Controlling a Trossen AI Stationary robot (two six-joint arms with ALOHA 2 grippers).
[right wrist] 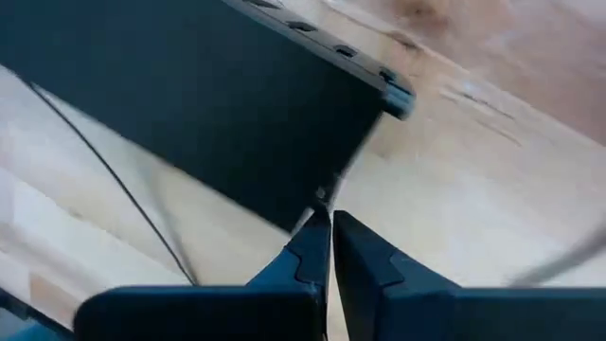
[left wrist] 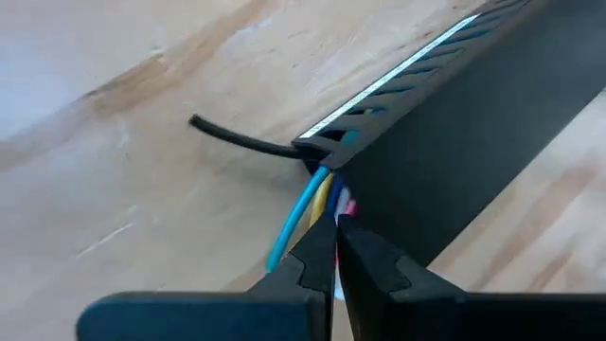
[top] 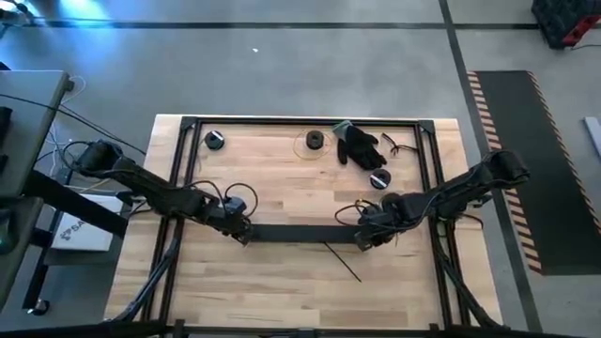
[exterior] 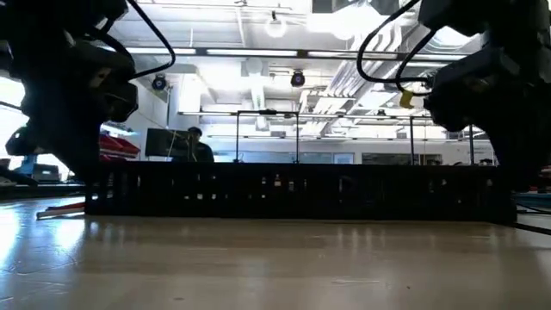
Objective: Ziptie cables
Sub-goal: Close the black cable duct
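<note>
The cables (left wrist: 301, 210), thin, light and floppy, emerge from the duct's (top: 300, 234) left end, where the left hand (left wrist: 333, 248) is closed. The right hand (right wrist: 329, 239) sits closed at the duct's right end; whether it grips anything is unclear. The stiff, slippery ziptie (top: 342, 261) lies just before the duct; pinch one end. A glove (top: 361, 145) lies well behind.

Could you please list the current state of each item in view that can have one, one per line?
Cables: coming out of the duct's end, loose.
Ziptie: lying loose on the table, untouched, not yet around the cables.
Black duct: lying flat on the table between the two hands.
Left hand: shut, at the duct's left end.
Right hand: shut, at the duct's right end.
Black glove: lying unused at the far edge.
</note>
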